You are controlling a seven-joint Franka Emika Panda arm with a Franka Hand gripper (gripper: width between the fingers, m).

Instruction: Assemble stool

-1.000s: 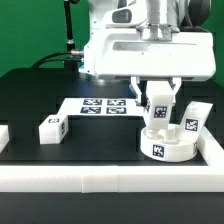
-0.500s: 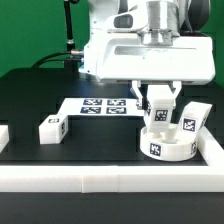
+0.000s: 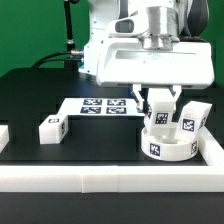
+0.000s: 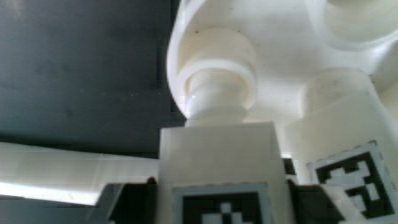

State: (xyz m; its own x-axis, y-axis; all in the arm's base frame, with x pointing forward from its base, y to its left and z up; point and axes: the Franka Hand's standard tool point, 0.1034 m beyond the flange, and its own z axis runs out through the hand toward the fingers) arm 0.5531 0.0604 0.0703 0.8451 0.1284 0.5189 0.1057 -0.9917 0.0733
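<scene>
The round white seat (image 3: 166, 143) lies at the exterior view's right, by the front rail. My gripper (image 3: 159, 110) is just above it, shut on a white block leg (image 3: 159, 113) held upright, its lower end at the seat's top face. A second leg (image 3: 190, 121) leans at the seat's far right side. A third leg (image 3: 51, 128) lies on the black table at the exterior view's left. In the wrist view the held leg (image 4: 224, 170) runs between my dark fingers (image 4: 139, 200), its round peg against the seat (image 4: 285, 50).
The marker board (image 3: 98, 105) lies flat behind and to the left of the seat. White border rails (image 3: 100, 176) run along the front and the right side. A white piece shows at the left edge (image 3: 3, 135). The robot's white base (image 3: 150, 60) stands behind.
The gripper and held leg have shifted very slightly; the seat and second leg have turned slightly; the third leg has not moved.
</scene>
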